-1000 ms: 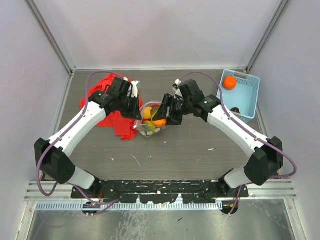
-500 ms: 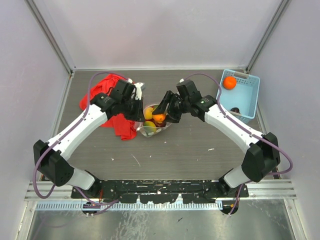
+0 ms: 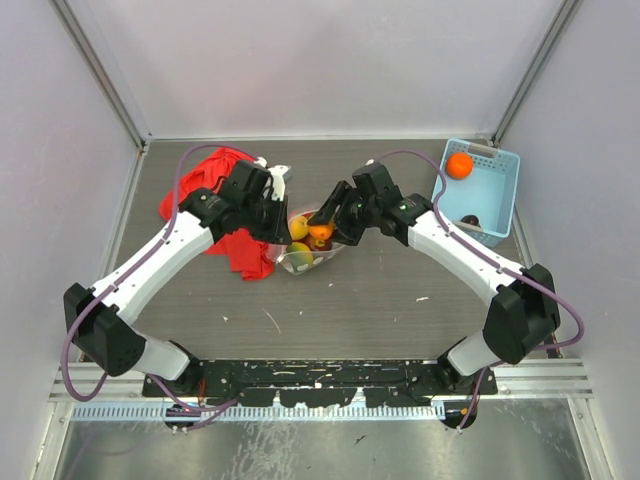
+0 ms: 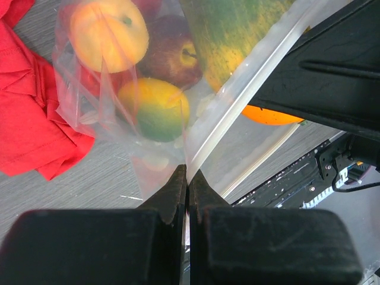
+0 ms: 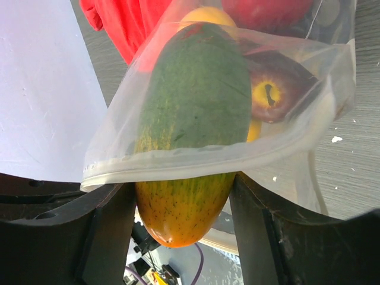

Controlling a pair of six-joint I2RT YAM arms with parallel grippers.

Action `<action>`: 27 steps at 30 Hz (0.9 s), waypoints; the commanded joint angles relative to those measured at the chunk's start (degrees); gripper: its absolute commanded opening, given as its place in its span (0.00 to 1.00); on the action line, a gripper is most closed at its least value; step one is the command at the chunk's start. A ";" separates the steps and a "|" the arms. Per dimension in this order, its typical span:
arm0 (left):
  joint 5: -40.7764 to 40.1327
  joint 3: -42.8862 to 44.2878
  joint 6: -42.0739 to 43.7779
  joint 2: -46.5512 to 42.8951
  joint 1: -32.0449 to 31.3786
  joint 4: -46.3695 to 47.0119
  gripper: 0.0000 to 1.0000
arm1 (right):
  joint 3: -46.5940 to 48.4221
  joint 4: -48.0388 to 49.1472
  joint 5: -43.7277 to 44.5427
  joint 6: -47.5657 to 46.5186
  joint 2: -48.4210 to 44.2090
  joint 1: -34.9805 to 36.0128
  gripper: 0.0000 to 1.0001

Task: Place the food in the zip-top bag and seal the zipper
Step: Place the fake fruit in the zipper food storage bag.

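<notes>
The zip-top bag (image 3: 298, 260) hangs between my two grippers above the table's middle, with several pieces of food inside. My left gripper (image 4: 187, 173) is shut on the zipper (image 4: 237, 98) at one end of the bag's mouth. In the bag lie a yellow-orange fruit (image 4: 110, 27), a dark red apple (image 4: 172, 53) and a green-yellow fruit (image 4: 157, 108). My right gripper (image 5: 183, 185) is shut on a long green and orange fruit (image 5: 193, 107). That fruit's green end is inside the bag's mouth, and its orange end sticks out between the fingers (image 5: 110, 228). From above, the left gripper (image 3: 283, 222) and right gripper (image 3: 327, 228) face each other across the bag.
A red cloth (image 3: 225, 215) lies crumpled left of the bag, under the left arm. A light blue basket (image 3: 497, 190) stands at the back right with an orange fruit (image 3: 458, 165) and a dark item (image 3: 470, 220) in it.
The right gripper has shifted a little toward the back of the table. The long fruit has tilted and sits deeper in the bag's mouth.
</notes>
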 commanded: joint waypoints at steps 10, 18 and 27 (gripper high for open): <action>0.27 0.20 0.08 -2.20 -0.22 2.70 0.00 | -0.39 3.46 3.42 -0.53 -3.18 0.35 0.82; -0.15 0.31 -0.01 -2.14 -0.26 2.47 0.00 | 0.80 1.50 4.79 -3.98 -4.31 0.33 1.00; -0.52 0.62 -0.10 -1.93 -0.24 1.98 0.00 | 4.69 -5.33 8.79 -16.84 -7.46 0.32 1.00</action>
